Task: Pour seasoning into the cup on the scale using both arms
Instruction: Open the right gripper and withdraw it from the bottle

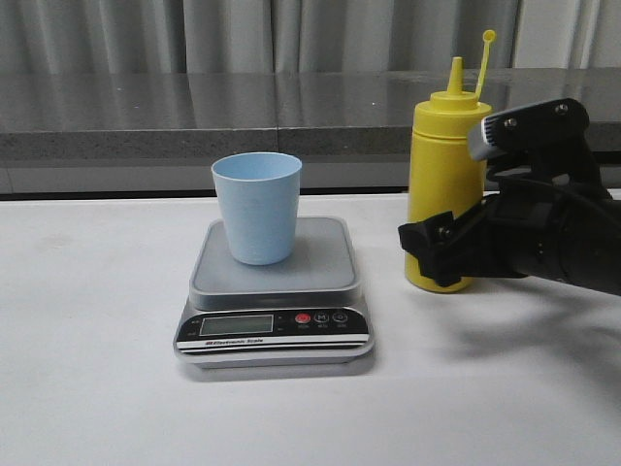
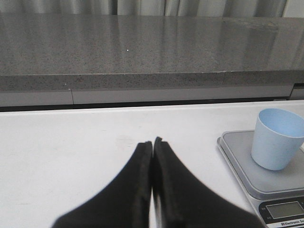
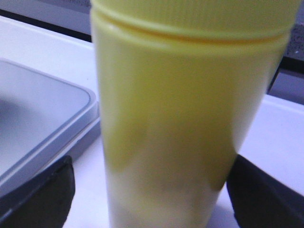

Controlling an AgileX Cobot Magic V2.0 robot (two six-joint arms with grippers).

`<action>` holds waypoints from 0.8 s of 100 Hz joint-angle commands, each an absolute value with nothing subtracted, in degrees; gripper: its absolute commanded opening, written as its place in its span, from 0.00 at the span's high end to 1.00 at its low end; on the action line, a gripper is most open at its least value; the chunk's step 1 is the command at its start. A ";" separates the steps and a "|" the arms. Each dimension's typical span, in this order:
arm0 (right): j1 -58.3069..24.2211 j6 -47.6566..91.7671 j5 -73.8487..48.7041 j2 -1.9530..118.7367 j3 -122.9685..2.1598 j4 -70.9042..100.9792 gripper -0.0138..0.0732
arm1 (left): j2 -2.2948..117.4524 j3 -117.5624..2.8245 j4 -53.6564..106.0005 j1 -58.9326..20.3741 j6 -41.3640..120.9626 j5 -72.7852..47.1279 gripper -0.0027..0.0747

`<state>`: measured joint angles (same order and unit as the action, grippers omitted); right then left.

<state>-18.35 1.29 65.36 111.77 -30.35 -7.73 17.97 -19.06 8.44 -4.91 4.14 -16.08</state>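
The cup (image 1: pixel 257 208) stands on the scale (image 1: pixel 275 291), the right gripper (image 1: pixel 439 254) straddles the upright bottle (image 1: pixel 443 184) with fingers wide apart, gripping nothing, while the left gripper (image 2: pixel 152 143) is closed empty.

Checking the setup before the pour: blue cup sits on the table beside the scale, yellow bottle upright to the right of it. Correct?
Not quite. The blue cup stands on the scale platform, not on the table beside it; the front view shows this, and the left wrist view agrees. The yellow bottle is upright to the right, as you said.
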 commanded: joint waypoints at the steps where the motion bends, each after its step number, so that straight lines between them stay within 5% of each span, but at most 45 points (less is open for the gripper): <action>1: -18.11 1.10 74.76 109.21 -29.75 -6.81 0.11 | 18.37 -20.57 8.55 -4.80 4.20 -12.02 0.99; 36: -18.11 1.10 74.76 101.84 -24.93 -2.05 0.11 | 18.37 -20.57 8.55 -4.80 4.20 -12.02 0.99; 80: -18.11 1.10 64.76 76.09 -14.04 4.07 0.11 | 18.37 -20.57 8.55 -4.80 4.20 -12.02 0.99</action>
